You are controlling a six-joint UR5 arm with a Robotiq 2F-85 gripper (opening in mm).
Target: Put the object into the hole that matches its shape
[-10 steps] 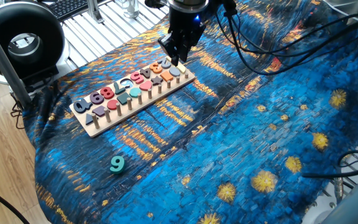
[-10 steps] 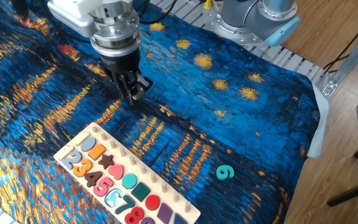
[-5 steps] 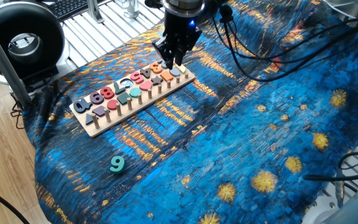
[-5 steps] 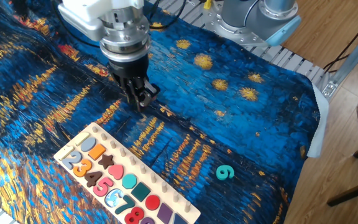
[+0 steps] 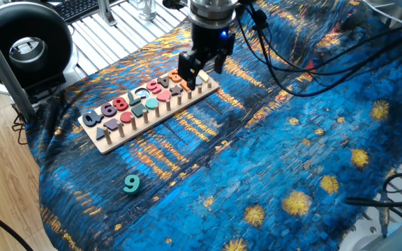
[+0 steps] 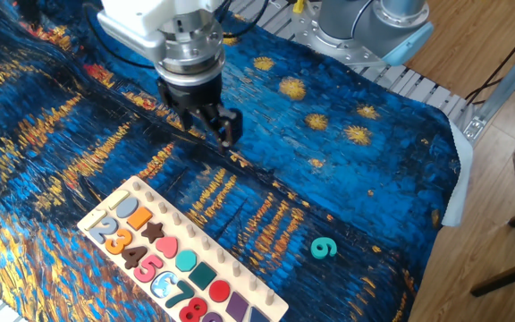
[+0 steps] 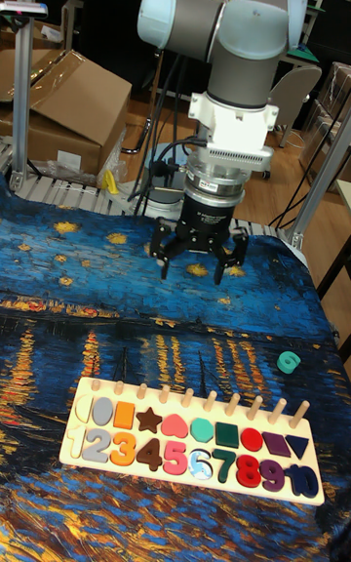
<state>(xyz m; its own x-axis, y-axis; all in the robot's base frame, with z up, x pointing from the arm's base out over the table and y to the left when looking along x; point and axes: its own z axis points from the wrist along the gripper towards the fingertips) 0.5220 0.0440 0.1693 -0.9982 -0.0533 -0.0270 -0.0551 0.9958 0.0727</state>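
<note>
Teal wooden 6 (image 5: 131, 183) flat on painted cloth (image 5: 271, 160); claw (image 7: 198, 268) spread, empty.

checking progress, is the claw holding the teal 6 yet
No, the teal 6 lies alone on the cloth while the open, empty claw hovers far from it.

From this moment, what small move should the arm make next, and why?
Probably travel across the cloth toward the teal 6 and stop above it. The gripper hangs open and empty beside the far end of the board, while the 6 lies loose on the cloth, well away from the board.
</note>
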